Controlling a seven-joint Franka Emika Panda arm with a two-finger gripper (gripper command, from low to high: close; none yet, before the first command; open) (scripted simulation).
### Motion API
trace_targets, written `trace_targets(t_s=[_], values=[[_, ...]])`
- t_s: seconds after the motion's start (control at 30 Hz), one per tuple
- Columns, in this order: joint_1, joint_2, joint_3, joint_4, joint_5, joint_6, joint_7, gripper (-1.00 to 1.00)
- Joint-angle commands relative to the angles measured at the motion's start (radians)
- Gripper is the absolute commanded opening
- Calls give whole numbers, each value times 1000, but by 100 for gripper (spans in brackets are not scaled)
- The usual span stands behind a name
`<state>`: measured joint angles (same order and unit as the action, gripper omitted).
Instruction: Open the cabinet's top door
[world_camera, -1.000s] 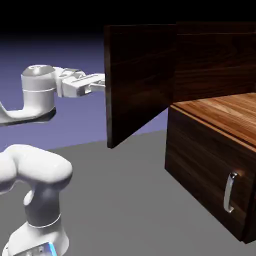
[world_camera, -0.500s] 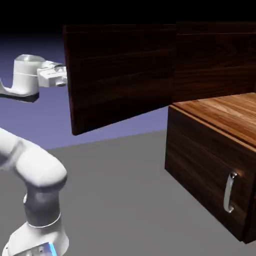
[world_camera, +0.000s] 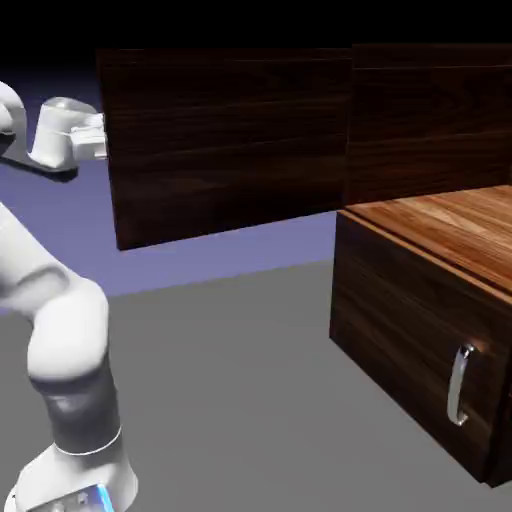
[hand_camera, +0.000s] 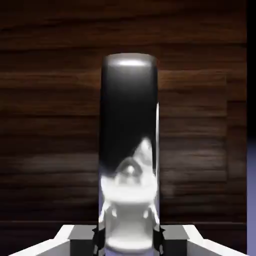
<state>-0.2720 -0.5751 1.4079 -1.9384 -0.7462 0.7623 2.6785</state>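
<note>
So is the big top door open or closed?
Open: the top door is swung wide out from the cabinet, showing the lighter wood inside.

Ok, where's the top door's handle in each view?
Exterior view: not visible; it sits on the top door's far face, where the tool meets the left edge.
Hand view: handle fills the middle, upright, shiny.
Shared landmark: the door's dark wood grain.

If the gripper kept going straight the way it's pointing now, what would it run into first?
The gripper is already shut on the top door's silver handle, so that bar is what it meets at once. Straight behind the handle is the dark wood of the top door.
</note>
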Motion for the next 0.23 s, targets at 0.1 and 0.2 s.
trace_targets(t_s=[0.1, 0.2], values=[[-121, -129, 48, 16, 68, 53, -94, -100], [-168, -238, 37, -2, 118, 112, -171, -100]])
